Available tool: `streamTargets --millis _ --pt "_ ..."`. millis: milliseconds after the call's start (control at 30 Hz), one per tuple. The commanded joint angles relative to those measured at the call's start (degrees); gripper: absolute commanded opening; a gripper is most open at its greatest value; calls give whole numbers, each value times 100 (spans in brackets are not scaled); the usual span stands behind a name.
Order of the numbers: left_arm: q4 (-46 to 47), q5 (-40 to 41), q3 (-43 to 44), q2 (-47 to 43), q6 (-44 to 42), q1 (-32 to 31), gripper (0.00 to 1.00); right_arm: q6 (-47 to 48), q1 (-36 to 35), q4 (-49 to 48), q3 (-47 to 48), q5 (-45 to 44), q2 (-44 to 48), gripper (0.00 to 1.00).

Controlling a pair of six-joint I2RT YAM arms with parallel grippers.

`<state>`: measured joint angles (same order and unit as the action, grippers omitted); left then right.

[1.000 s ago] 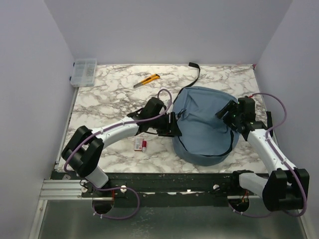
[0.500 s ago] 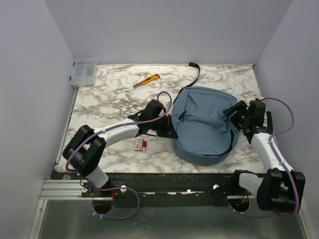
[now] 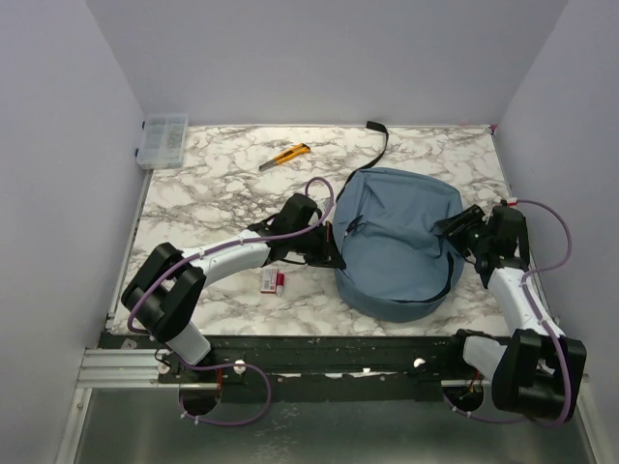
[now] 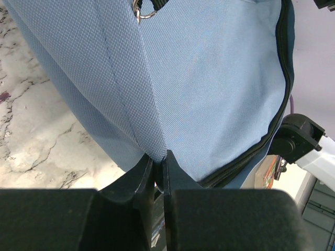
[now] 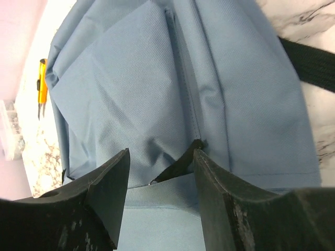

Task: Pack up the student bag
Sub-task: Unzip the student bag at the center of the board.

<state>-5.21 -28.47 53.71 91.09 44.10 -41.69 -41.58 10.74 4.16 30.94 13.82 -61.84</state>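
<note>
The student bag [image 3: 397, 237], a soft dusty-blue backpack with dark zipper lines, lies at the table's middle right. My left gripper [image 3: 337, 253] is at its left edge, shut on a pinched fold of the bag's fabric [image 4: 155, 149]. A metal ring [image 4: 144, 9] shows on the bag [image 4: 209, 78] above the fold. My right gripper [image 3: 456, 228] is at the bag's right side, open, its fingers [image 5: 207, 172] straddling blue fabric [image 5: 131, 89] and a dark slit at a seam [image 5: 178, 164]. The fingers hold nothing.
A yellow utility knife [image 3: 285, 156] lies at the back, and a clear plastic box [image 3: 163, 140] sits in the far left corner. A small red-and-white item [image 3: 272, 280] lies beside the left arm. The bag's black strap [image 3: 381, 145] trails toward the back wall.
My left gripper has shut on the bag's left edge. The right arm has swung to the right with its jaws narrowing, and the bag's shape has shifted slightly.
</note>
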Motion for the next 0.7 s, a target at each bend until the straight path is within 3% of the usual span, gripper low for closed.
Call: streamTargets --millis 0,167,467,667 --pt "80 -199 -14 38 -42 5 11 -37 518 -619 -331 963 123 56" --pt "82 -259 16 101 -35 8 12 -228 844 -1271 -554 2006 -218 55" --pt "80 -292 16 40 -69 10 14 -961 1015 -2101 -1009 2262 -568 50" --pt "82 -273 26 25 -85 8 14 -1104 1045 -2615 -1109 2138 -603 23"
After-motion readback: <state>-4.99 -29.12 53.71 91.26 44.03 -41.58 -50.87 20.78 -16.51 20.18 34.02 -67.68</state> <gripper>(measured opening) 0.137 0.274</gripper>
